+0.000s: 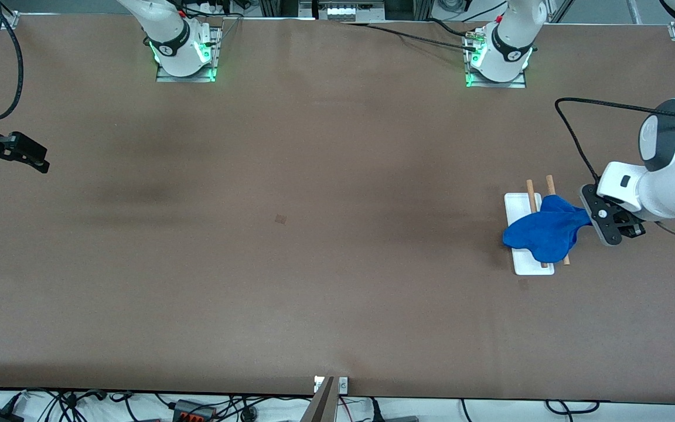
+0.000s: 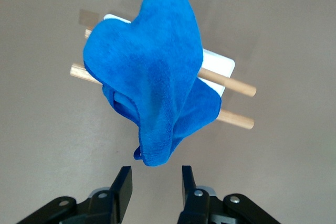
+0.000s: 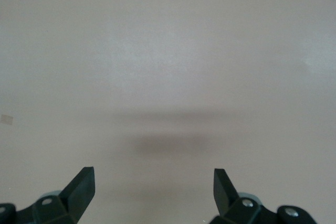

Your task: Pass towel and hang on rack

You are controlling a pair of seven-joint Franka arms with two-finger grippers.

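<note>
The royal-blue towel is draped over the two wooden rods of the rack, covering most of its white base, near the left arm's end of the table. In the left wrist view the towel hangs across both rods, with one corner drooping toward my fingers. My left gripper is open and empty beside the rack. Its fingertips stand just short of that hanging corner, with a gap between them and it. My right gripper waits open and empty over the right arm's end of the table, with only bare table below it.
The brown table holds a small dark square mark near its middle. The two arm bases stand along the edge farthest from the front camera. Cables lie off the nearest edge.
</note>
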